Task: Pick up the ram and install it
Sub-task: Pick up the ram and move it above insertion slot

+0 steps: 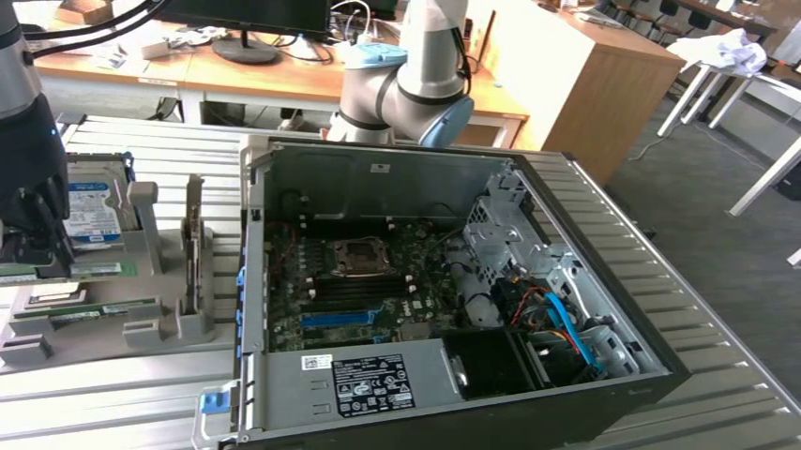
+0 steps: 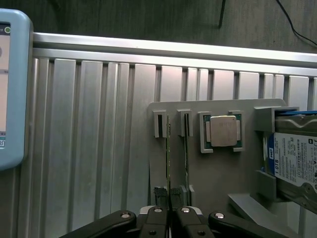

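Ribbed aluminium desk [image 2: 89, 124], grey carpet floor [image 1: 701, 216] beyond. Up on edge, ram [image 2: 167, 158] sits in grey holder [image 2: 218, 173] slot beside twin [image 2: 185, 153]; fingers [image 2: 159, 223] pinched on ram's end. Open computer case [image 1: 375, 183] nearby.

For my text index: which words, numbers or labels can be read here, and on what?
"1.0TB", sideways, on the hard drive; its other print is too small to read.
Black label on the power supply: too small to read.
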